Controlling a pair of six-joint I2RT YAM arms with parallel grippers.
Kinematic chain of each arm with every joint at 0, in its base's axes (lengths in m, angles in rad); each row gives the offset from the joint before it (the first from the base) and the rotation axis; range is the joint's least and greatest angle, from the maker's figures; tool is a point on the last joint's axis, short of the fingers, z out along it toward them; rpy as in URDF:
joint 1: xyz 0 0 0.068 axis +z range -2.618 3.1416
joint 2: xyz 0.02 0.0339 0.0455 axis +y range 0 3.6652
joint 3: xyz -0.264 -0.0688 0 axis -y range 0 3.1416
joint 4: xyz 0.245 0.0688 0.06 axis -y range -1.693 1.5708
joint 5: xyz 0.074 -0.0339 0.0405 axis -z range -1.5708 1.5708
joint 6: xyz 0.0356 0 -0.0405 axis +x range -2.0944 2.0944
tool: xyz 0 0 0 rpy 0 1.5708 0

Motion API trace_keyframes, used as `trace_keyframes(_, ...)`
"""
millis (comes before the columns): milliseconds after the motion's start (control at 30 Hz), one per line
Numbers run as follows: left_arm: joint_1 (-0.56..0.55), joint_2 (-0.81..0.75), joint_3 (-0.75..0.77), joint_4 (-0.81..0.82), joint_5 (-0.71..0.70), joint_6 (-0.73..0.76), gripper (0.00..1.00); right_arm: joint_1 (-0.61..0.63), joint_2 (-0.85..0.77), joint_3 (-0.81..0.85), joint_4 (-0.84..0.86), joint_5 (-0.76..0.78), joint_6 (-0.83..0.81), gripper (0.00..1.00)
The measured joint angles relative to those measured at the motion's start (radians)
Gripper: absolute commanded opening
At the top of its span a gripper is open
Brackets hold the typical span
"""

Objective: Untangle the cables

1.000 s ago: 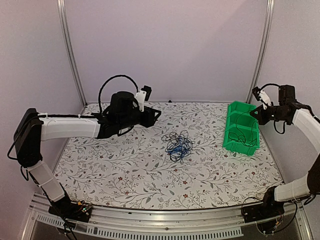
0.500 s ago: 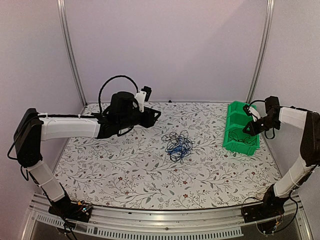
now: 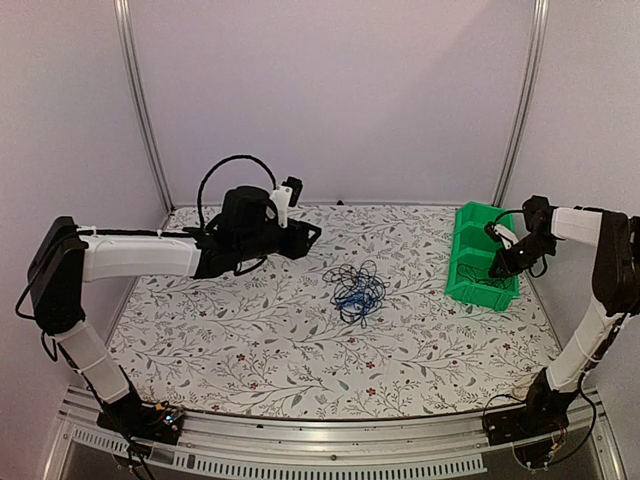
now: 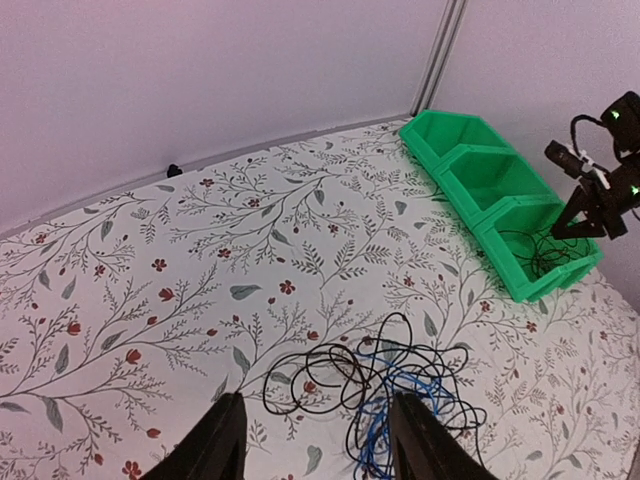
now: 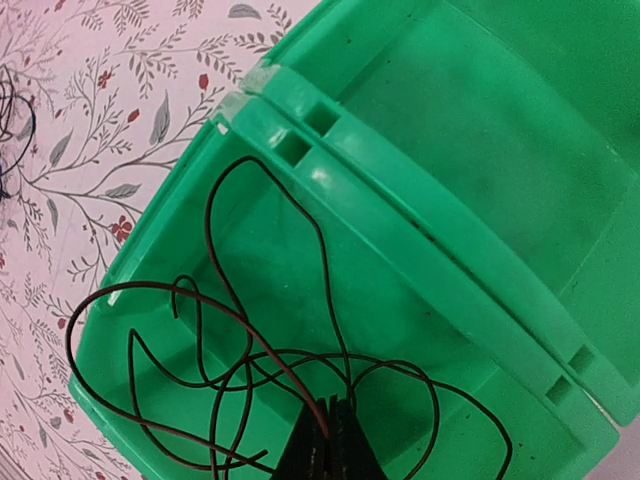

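Floral table (image 3: 200,340), tangled cables (image 3: 357,288), binned cable (image 5: 250,357)

Two black two-finger claws, left claw (image 4: 316,410) and right claw (image 5: 322,440); one green plastic three-compartment bin (image 3: 468,218) under the right claw; one looped thin dark wire (image 5: 210,215) at its tips; ahead of the left claw, one tangle of thin cables (image 4: 370,375): one bright blue cable (image 4: 378,440), several black.

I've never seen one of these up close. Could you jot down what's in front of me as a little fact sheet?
Tangle: black and blue cables, mid-table
Left claw: open, in the air near the tangle
Right claw: shut on a dark cable, over the green bin
Bin contents: that cable's loops, in the compartment nearest the arm bases
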Motion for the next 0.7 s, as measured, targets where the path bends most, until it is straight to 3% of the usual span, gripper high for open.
trace_keyframes(133,0.000,0.004,0.000,-0.008,0.003,-0.007,0.52,0.000,-0.011,0.083,-0.090,0.037,-0.017,0.35)
trace_keyframes(267,0.000,0.007,0.000,-0.025,0.008,-0.011,0.52,0.000,-0.078,0.146,-0.203,0.087,-0.074,0.41)
trace_keyframes(500,0.002,0.023,-0.002,-0.028,0.031,-0.018,0.52,0.000,-0.179,0.244,-0.368,0.140,-0.209,0.43)
trace_keyframes(700,0.005,0.084,0.023,-0.060,0.080,-0.041,0.47,0.062,-0.107,0.399,-0.418,0.058,-0.210,0.33)
